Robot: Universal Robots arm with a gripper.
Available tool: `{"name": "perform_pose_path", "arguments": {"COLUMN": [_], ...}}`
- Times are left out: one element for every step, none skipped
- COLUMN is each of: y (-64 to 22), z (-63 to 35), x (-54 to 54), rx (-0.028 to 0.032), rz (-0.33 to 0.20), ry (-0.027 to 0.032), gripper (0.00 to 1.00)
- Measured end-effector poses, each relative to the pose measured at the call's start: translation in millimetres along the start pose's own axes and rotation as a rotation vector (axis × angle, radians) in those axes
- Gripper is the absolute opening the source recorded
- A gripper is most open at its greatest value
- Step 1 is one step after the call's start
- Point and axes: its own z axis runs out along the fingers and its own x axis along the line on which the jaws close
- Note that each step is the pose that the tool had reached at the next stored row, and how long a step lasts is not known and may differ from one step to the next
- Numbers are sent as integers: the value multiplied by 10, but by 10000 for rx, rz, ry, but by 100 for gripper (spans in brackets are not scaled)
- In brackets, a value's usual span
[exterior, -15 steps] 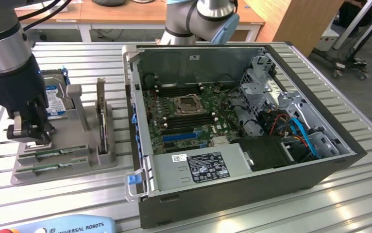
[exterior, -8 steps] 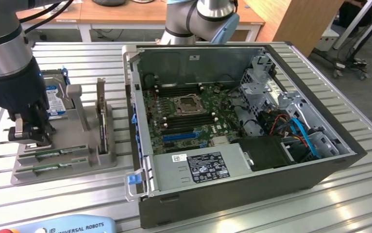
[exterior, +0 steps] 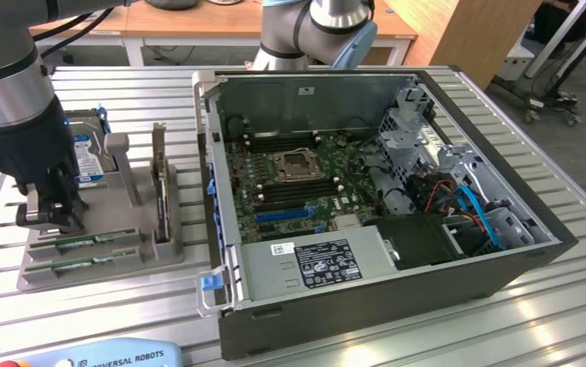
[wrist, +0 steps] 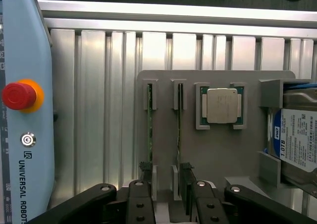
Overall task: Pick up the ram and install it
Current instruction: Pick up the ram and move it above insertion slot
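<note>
Just below your gripper [wrist: 165, 184], jaws part open and empty, the ram [wrist: 179, 130] and its twin [wrist: 149, 130] stand on edge in tray [wrist: 220, 154] slots, leaving top edges free to pinch.

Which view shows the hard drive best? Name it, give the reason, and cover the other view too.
The wrist view: the hard drive lies flat in the gray holder, its blue-and-white label readable. The exterior view shows it lying flat, partly behind the arm.
</note>
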Motion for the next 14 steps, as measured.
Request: {"name": "perform_pose_path", "arguments": {"y": [0,0,0,0,0,0,0,0,-1,-1,0,0,0,0], "z": [0,0,1,1,2,2,3,2,2,2,1,2,1,1], "x": [0,0,0,0,0,0,2,5,10,17,24,33,40,44], "rx": [-1,0,0,2,2,2,4,3,4,2,2,2,2,1], "rz": [0,0,0,0,0,1,0,0,-2,-2,0,0,-1,-1], "ry": [0,1,0,-1,-1,-1,-3,-2,-2,-1,-1,-2,-1,-1], "gripper": [36,36,36,36,36,36,36,36,36,36,36,36,36,36]}}
